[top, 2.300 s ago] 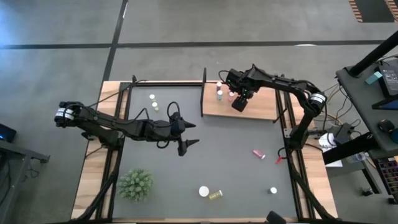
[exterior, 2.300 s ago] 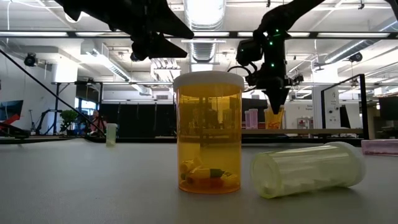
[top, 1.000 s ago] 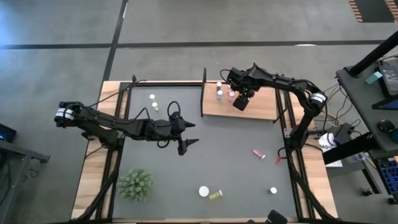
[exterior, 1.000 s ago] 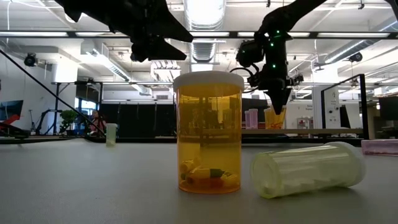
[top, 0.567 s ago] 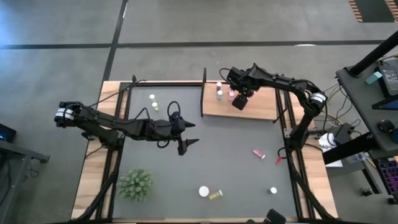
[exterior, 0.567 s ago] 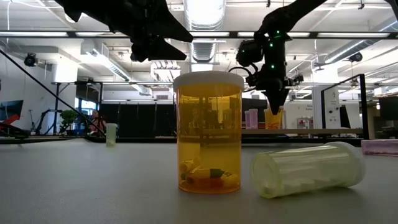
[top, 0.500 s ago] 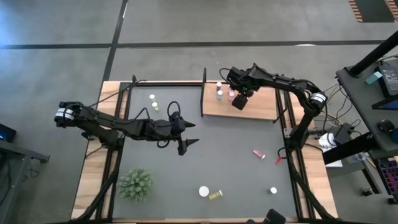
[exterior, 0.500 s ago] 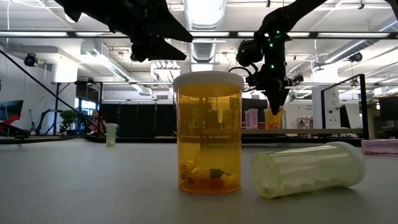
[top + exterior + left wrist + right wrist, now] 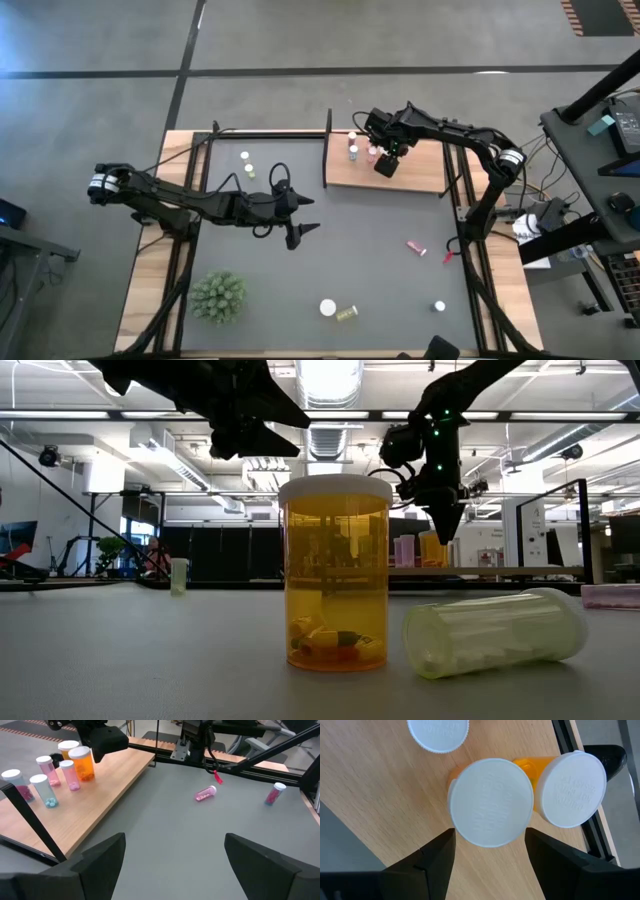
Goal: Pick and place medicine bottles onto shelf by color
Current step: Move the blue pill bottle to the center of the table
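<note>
1. my right hand [image 9: 386, 166] hangs above the shelf [image 9: 420, 175], fingers [image 9: 436, 857] spread apart on either side of an orange bottle [image 9: 492, 802] that stands upright on the board. whether the pads touch its wall i cannot tell; from above they look clear of the cap.
2. risk: a second orange bottle [image 9: 568, 787] stands touching or just beside it. lifting off at an angle could drag a finger against either cap and tip one into the other.
3. risk: the pink bottles [image 9: 50, 770] and a light-blue one [image 9: 44, 791] stand close by on the same board; a sideways exit could sweep them, so i judge a straight vertical retreat safest.
4. my left hand [image 9: 300, 218] waits over the middle of the mat [image 9: 380, 270], fingers wide apart, holding nothing.
5. not yet sorted: a pink bottle [image 9: 416, 246] lying on the counter near the right edge, an orange bottle [image 9: 335, 572] upright beside a yellow-green one [image 9: 493, 632] on its side at the front, another small bottle [image 9: 439, 306] front right, two [image 9: 246, 165] at the back left.
6. the spiky plant [image 9: 218, 296] sits front left, clear of those bottles.
</note>
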You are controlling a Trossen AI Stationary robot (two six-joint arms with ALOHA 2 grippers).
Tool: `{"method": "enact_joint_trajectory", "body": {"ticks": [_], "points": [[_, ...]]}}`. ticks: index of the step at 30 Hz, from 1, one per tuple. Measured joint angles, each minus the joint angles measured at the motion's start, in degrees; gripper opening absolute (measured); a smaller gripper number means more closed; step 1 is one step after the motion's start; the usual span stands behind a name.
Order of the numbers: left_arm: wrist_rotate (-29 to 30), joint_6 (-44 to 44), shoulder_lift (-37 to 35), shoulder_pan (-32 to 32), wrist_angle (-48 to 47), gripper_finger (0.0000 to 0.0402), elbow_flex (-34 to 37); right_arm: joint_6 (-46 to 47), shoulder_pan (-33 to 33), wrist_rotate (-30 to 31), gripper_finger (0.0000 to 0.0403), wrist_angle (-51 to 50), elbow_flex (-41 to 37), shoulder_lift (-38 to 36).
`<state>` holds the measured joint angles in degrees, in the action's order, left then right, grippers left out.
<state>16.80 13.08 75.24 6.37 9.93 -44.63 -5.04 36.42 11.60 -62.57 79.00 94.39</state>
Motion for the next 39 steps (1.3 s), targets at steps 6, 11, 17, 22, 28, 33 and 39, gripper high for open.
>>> {"method": "enact_joint_trajectory", "body": {"ticks": [6,11,17,22,28,33,39], "points": [[0.0,0.0,0.0,0.0,0.0,0.0325,0.0,0.5,0.0,0.0,0.023,-2.8,0.0,0.0],[0.6,0.0,0.0,0.0,0.0,0.0325,0.0,2.0,0.0,0.3,0.0231,-5.3,0.0,-1.0],[1.7,0.0,0.0,0.0,0.1,0.0325,0.0,5.5,0.0,0.4,0.0231,-9.1,0.0,-5.3],[2.1,0.0,0.0,0.0,0.1,0.0325,0.0,10.5,-0.8,0.4,0.0231,-9.5,-0.4,-10.7],[2.8,0.0,0.0,0.0,0.1,0.0325,0.0,18.0,-6.0,-2.1,0.0231,-8.2,-4.6,-17.4],[2.8,0.0,0.0,0.0,0.2,0.0325,0.0,26.9,-14.7,-3.1,0.0231,-7.1,-11.2,-21.4],[2.8,0.0,0.0,0.0,0.2,0.0325,0.0,38.4,-25.8,-3.1,0.0231,-7.1,-17.0,-23.8]]}}
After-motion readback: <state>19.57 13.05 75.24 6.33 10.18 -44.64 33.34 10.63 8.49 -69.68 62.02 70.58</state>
